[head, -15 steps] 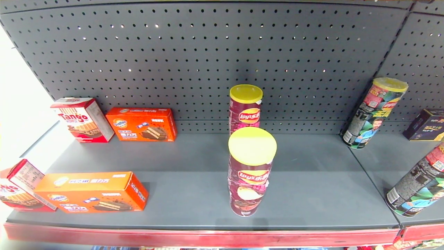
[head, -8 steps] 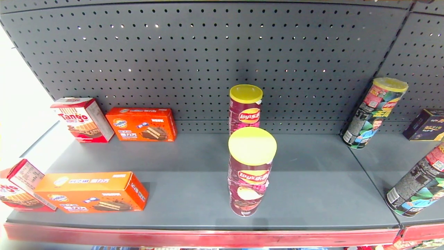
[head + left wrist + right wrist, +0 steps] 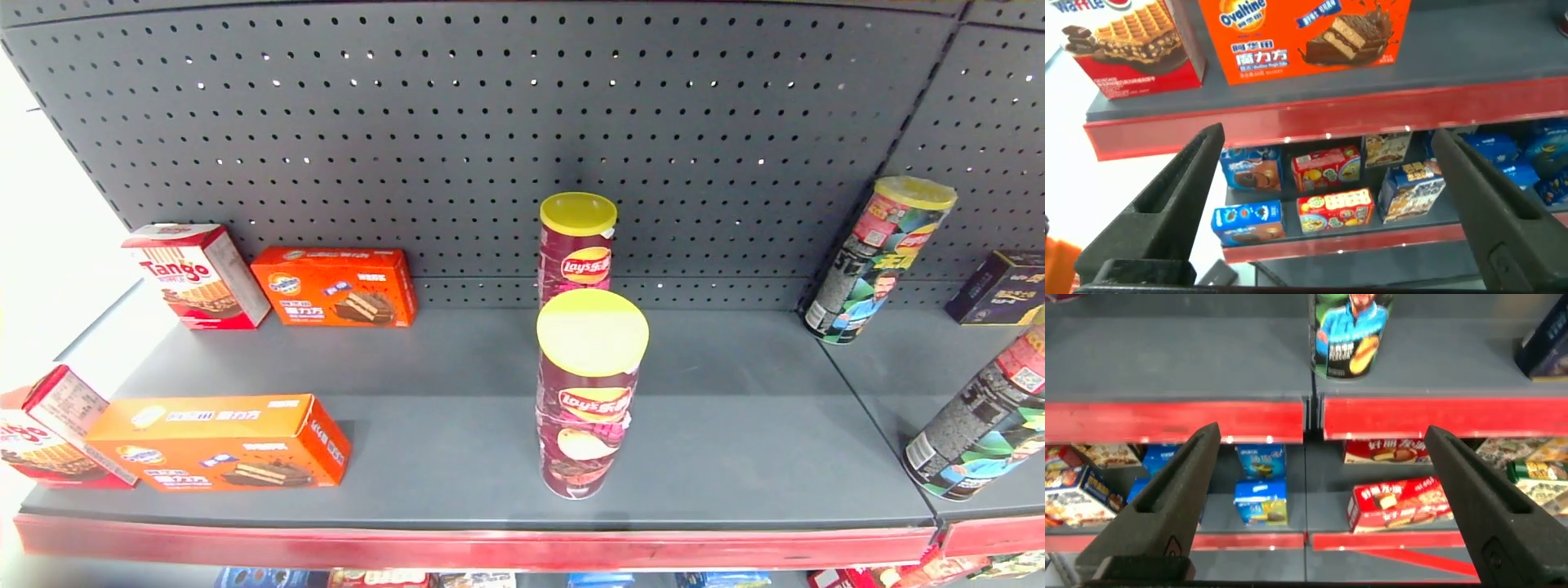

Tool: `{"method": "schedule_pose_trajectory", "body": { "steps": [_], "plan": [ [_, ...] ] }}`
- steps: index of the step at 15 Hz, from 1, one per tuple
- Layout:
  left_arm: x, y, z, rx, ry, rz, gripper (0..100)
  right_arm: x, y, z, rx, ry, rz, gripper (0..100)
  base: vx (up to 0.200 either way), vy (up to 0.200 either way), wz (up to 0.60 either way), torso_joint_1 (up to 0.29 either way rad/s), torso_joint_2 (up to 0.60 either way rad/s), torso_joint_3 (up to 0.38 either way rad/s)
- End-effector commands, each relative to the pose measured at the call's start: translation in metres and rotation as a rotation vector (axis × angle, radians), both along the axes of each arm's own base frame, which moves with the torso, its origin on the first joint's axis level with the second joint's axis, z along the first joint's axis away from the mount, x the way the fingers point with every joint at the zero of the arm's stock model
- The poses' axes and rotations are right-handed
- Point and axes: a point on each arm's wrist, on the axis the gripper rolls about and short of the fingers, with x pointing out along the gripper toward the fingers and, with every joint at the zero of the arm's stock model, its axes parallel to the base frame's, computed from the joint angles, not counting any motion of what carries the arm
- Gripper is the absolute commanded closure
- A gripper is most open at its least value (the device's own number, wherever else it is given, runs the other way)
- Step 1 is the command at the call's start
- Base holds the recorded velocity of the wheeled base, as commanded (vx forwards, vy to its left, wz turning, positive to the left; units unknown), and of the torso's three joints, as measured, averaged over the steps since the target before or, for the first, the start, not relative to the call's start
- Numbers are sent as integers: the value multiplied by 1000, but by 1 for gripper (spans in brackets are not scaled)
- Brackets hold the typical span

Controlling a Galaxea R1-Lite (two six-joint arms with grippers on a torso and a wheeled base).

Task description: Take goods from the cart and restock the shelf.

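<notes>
Two maroon chip cans with yellow lids stand mid-shelf, one in front (image 3: 589, 392) and one behind it (image 3: 577, 245). The grey shelf (image 3: 735, 425) has a red front edge. My left gripper (image 3: 1327, 137) is open and holds nothing. It hangs in front of the shelf's red edge (image 3: 1372, 114), below an orange biscuit box (image 3: 1302, 37) and a wafer box (image 3: 1135, 41). My right gripper (image 3: 1323, 434) is open too, with nothing in it. It faces the red edge (image 3: 1413, 416) below a green-and-black can (image 3: 1351, 331).
On the left stand orange boxes (image 3: 335, 287) (image 3: 220, 441) and red wafer boxes (image 3: 196, 276) (image 3: 49, 441). Green-and-black cans (image 3: 878, 261) (image 3: 971, 441) and a dark box (image 3: 1000, 287) are on the right. Bare shelf lies either side of the chip cans. The lower shelf (image 3: 1331, 204) holds several small boxes.
The whole head picture has shifted slightly upward, so the camera moved. More of the lower shelf shows. Nothing on the shelf has moved.
</notes>
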Motion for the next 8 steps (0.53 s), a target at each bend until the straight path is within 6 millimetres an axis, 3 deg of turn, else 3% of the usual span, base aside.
{"method": "schedule_pose_trajectory", "body": {
  "steps": [1, 8],
  "plan": [
    [0, 0, 0, 0, 0, 0, 0, 0, 0, 0, 0, -1, 0, 0, 0, 0, 0, 0, 0, 0],
    [0, 0, 0, 0, -1, 0, 0, 0, 0, 0, 0, -1, 5, 0, 0, 0, 0, 0, 0, 0]
  ]
}}
